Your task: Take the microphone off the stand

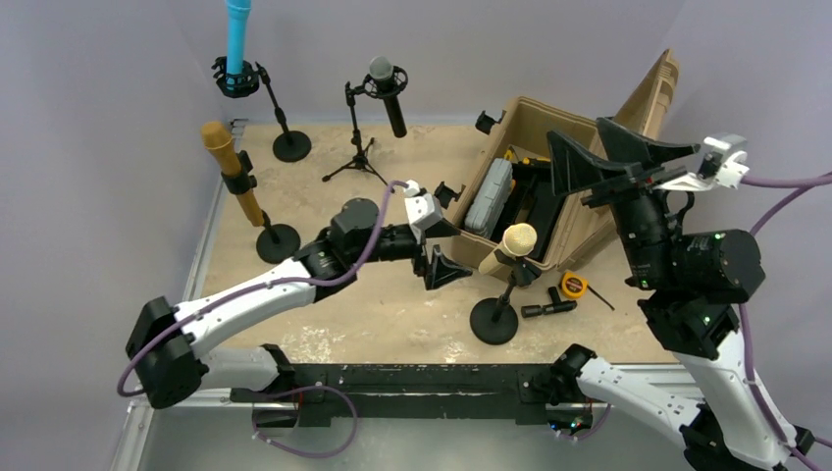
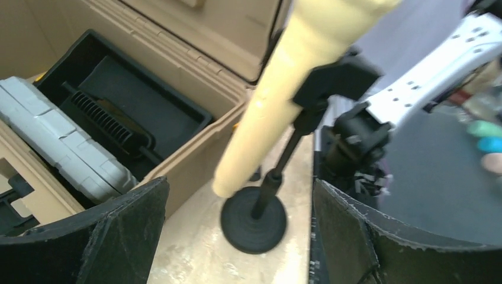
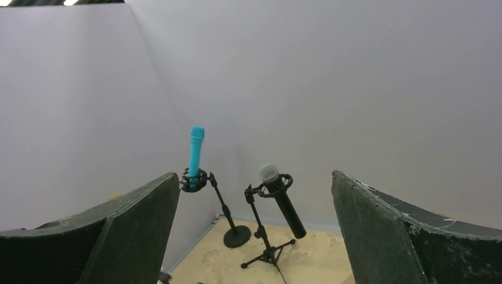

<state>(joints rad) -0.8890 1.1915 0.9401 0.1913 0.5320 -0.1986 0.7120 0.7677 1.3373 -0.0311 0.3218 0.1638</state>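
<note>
Nothing of the removal is done yet, going by how things lie. The desk (image 1: 392, 324) carries an open tan case (image 1: 549, 106) at about 3 o'clock and four microphones, every one of them seated in its stand.

The left arm (image 1: 255, 289) reaches across the middle toward 4 o'clock. The right arm (image 1: 706, 265) is raised high at the right edge, aimed at the back wall and far from any stand.

The left gripper (image 1: 459, 251) has its jaws spread wide and empty. It sits at 9 o'clock of the cream microphone (image 1: 517, 242), near it but not touching. The wrist view shows the microphone's lower body framed between the jaws, tilted, with its clip (image 2: 337, 80) gripping it higher up. The right gripper (image 3: 254, 174) is also fully parted and holds nothing.

The cream microphone, likely the target, leans in its round-based stand (image 1: 494, 322) at 5 o'clock, just in front of the case. The blue microphone (image 1: 238, 34) stands at 11 o'clock, the black microphone (image 1: 390, 93) at 12, and the brown microphone (image 1: 231, 167) at 9.

What is left: move in, close on the body, pull it free of the clip, and probably steady the light base.
</note>
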